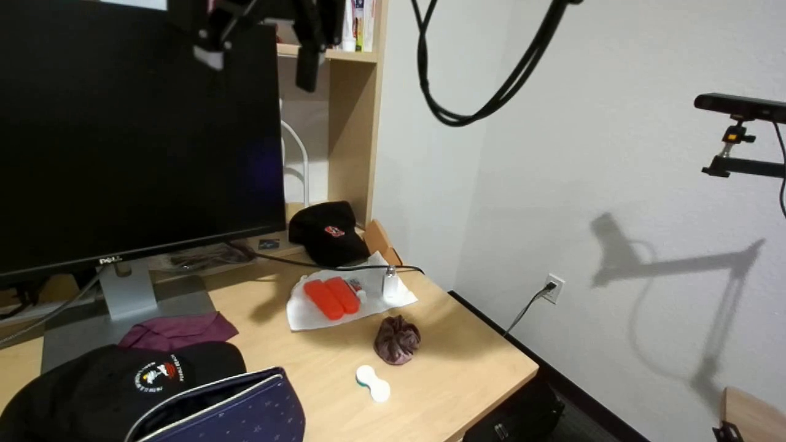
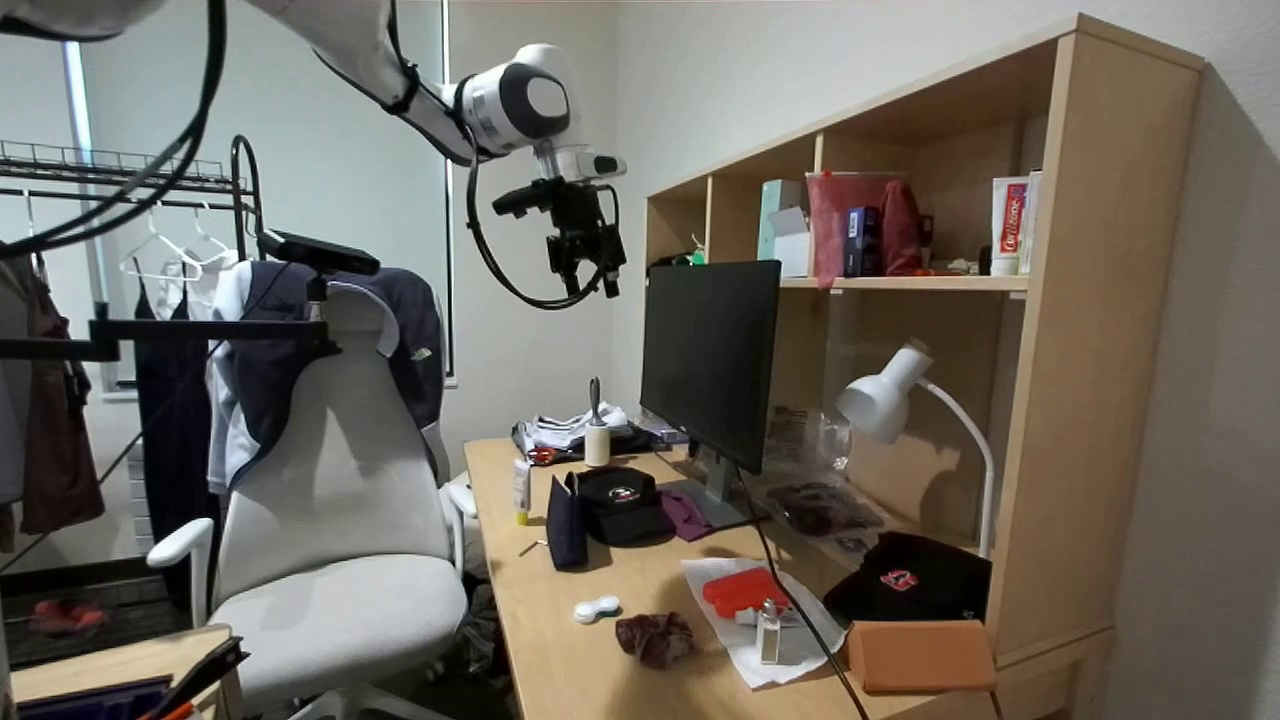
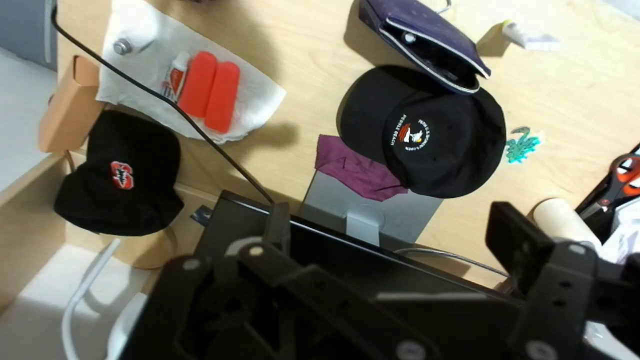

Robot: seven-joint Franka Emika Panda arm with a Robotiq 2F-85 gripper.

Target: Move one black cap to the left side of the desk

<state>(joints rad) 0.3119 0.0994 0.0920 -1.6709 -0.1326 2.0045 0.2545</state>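
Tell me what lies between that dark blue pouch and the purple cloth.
The black cap with white lettering lies between the pouch and the cloth; the wrist view and both exterior views show it.

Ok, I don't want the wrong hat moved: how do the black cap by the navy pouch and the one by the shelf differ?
The pouch cap has a round, white-lettered emblem; the shelf cap has a red emblem edged in white. The pouch cap lies beside the purple cloth; the shelf cap is beside the brown case. Both are black with an emblem on the front.
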